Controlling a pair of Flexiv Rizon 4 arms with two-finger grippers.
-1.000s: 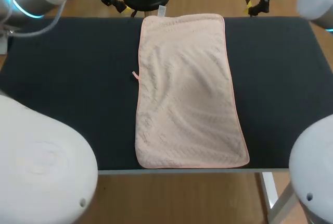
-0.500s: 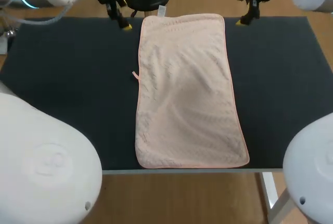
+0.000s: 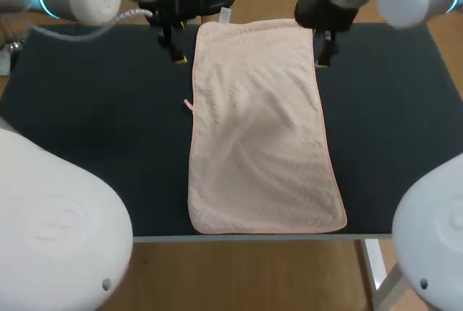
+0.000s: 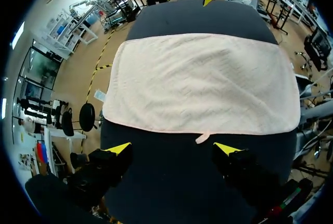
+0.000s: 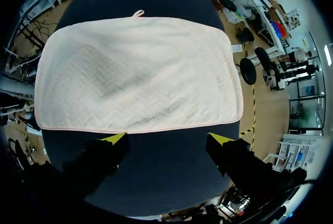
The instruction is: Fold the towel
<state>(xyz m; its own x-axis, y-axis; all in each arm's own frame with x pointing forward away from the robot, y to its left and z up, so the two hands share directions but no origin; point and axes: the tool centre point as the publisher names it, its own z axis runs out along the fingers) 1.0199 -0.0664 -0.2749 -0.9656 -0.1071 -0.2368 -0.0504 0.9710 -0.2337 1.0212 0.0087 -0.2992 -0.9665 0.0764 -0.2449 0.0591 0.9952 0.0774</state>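
Observation:
A pale pink towel (image 3: 260, 126) lies flat and lengthwise on the dark table (image 3: 94, 123), reaching from the far edge almost to the near edge. My left gripper (image 3: 176, 56) hangs open just outside the towel's far left corner. My right gripper (image 3: 321, 60) hangs open just outside the far right corner. In the left wrist view the towel (image 4: 203, 83) spreads ahead of the open left gripper (image 4: 174, 148), nothing between its fingers. From the right wrist, the towel's (image 5: 135, 73) long edge lies just ahead of the open right gripper (image 5: 166, 139).
A small pink loop (image 3: 189, 104) sticks out from the towel's left edge, and a white tag (image 3: 225, 14) from its far edge. Bare dark tabletop runs along both sides of the towel. The towel's near edge lies close to the table's front edge (image 3: 260, 237).
Both arms have come in from the far corners and moved nearer along the table. Their grippers now flank the towel's far corners. The towel has not moved.

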